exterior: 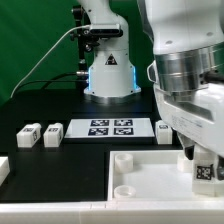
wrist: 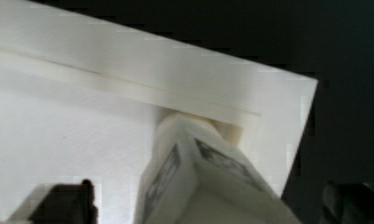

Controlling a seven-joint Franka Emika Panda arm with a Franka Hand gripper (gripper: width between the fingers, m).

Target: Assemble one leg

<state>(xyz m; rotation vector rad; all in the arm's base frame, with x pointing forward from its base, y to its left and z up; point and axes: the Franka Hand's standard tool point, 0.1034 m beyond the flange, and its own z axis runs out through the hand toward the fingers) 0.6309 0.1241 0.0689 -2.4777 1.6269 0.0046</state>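
Observation:
My gripper (exterior: 204, 160) hangs over the far right part of the large white panel (exterior: 150, 172) and is open around a leg (exterior: 205, 171), a small white block whose tag faces the camera. In the wrist view the leg (wrist: 205, 165) runs from between my dark fingers (wrist: 63, 203) down to the panel's corner (wrist: 255, 95), where its far end meets the panel. The gripper (wrist: 207, 208) has both fingers clear of the leg; a thin strip of panel shows beside one. Two more legs (exterior: 28, 134) (exterior: 52, 133) lie on the exterior view's left, and one (exterior: 163, 128) lies right of the marker board.
The marker board (exterior: 110, 127) lies mid-table in front of the robot base (exterior: 108, 75). The panel has round sockets (exterior: 123, 160) at its left corners. A white part (exterior: 3, 168) shows at the left edge.

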